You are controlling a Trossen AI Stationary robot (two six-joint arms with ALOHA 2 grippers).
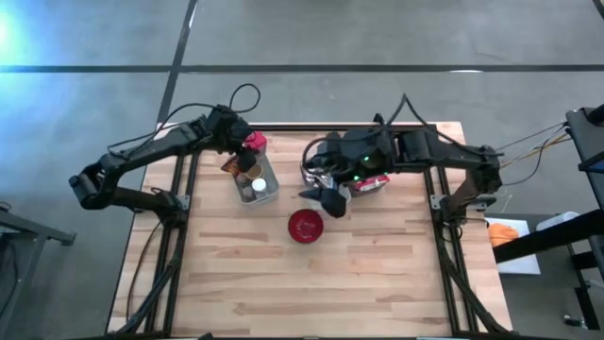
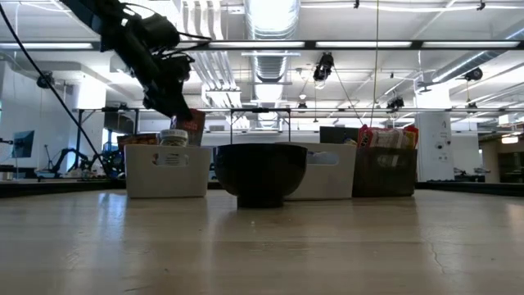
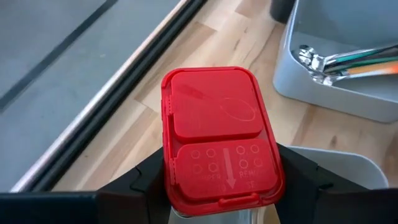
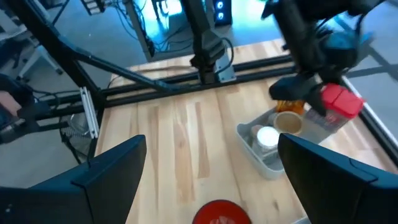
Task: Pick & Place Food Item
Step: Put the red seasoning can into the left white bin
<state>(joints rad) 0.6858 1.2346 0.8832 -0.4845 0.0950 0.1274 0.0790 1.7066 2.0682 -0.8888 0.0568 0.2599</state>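
A clear shaker jar with a red flip lid (image 3: 217, 134) sits between the fingers of my left gripper (image 1: 247, 151), which is shut on it over the far end of a white bin (image 1: 257, 184). The right wrist view shows the same jar (image 4: 339, 102) tilted above that bin (image 4: 267, 149), which holds other small jars. A red bowl (image 1: 305, 227) stands on the table's middle. My right gripper (image 1: 326, 200) hangs open above the table, just beyond the bowl, with nothing between its fingers. My left gripper pinches the jar between its two fingers (image 3: 146, 180), one on each long side just under the red lid's edge (image 3: 166, 177). The lid hides the place of contact itself. The fingers slant down from the table's left side, and the jar sits tilted over the bin's far end.
A grey bin with utensils (image 3: 336, 74) lies farther right, under my right arm. In the low view the bowl (image 2: 260, 172) stands in front of a row of bins and a brown basket (image 2: 385, 168). The near half of the wooden table (image 1: 321, 283) is bare.
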